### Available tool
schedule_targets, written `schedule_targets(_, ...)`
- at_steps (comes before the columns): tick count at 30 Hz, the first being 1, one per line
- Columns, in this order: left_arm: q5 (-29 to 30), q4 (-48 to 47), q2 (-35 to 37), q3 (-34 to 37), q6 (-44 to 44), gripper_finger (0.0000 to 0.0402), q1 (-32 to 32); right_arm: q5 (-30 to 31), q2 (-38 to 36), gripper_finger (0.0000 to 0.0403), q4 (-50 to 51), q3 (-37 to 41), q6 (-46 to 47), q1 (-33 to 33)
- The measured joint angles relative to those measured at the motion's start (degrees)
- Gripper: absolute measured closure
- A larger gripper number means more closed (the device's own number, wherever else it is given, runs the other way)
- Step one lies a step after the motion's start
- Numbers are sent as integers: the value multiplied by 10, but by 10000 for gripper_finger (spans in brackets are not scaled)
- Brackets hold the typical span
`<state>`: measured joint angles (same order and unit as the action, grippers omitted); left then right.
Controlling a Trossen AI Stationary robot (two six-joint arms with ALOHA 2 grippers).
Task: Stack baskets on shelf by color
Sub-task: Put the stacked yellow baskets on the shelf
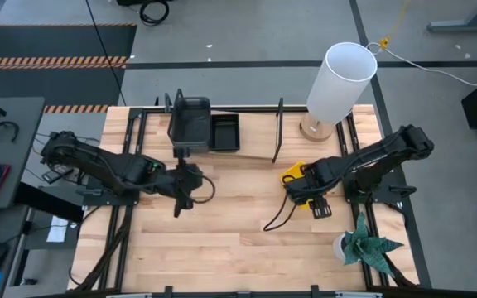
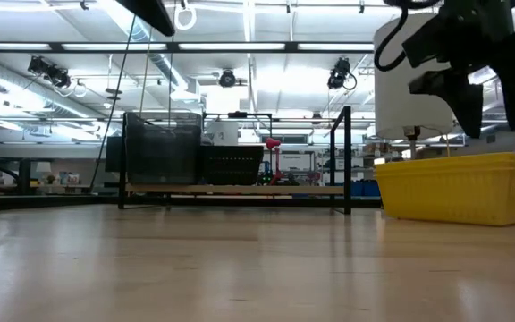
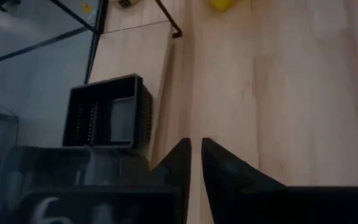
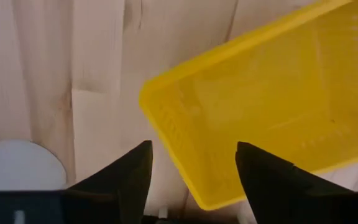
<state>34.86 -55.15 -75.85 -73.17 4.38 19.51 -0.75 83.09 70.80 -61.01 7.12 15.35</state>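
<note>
Nearest the low camera: yellow basket [image 2: 459, 186] flat on tabletop [image 1: 222, 223], under right gripper [image 4: 191, 165], fingers spread astride its corner, seemingly lining up a grasp. On shelf [image 1: 247, 153]: grey stack [image 1: 190, 120] beside black basket [image 1: 224, 132], sorted by colour. Left gripper [image 3: 196, 165] nearly pinched, empty.

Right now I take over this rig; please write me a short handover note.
Left gripper: nearly shut, empty, over bare table in front of the shelf.
Right gripper: open above the yellow basket, which sits on the table, not gripped.
Done: grey basket and black basket side by side on the shelf.
Left: yellow basket to the shelf.
</note>
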Motion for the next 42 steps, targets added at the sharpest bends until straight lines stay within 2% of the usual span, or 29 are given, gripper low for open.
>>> schedule_targets(10, 1, 169, 139, 151, 15, 378, 0, 1, 3, 181, -6, 30, 3, 29)
schedule_targets(18, 0, 300, 255, 288, 23, 390, -1, 11, 3, 184, -68, 72, 22, 46)
schedule_targets(25, 0, 386, 339, 380, 26, 390, -1, 27, 3, 186, -117, 102, 22, 53)
schedule_targets(33, -1, 459, 405, 452, 31, 390, 0, 21, 3, 196, -178, 138, 22, 53)
schedule_targets(42, -2, 523, 446, 529, 57, 390, 0, 12, 3, 209, -235, 182, 22, 53)
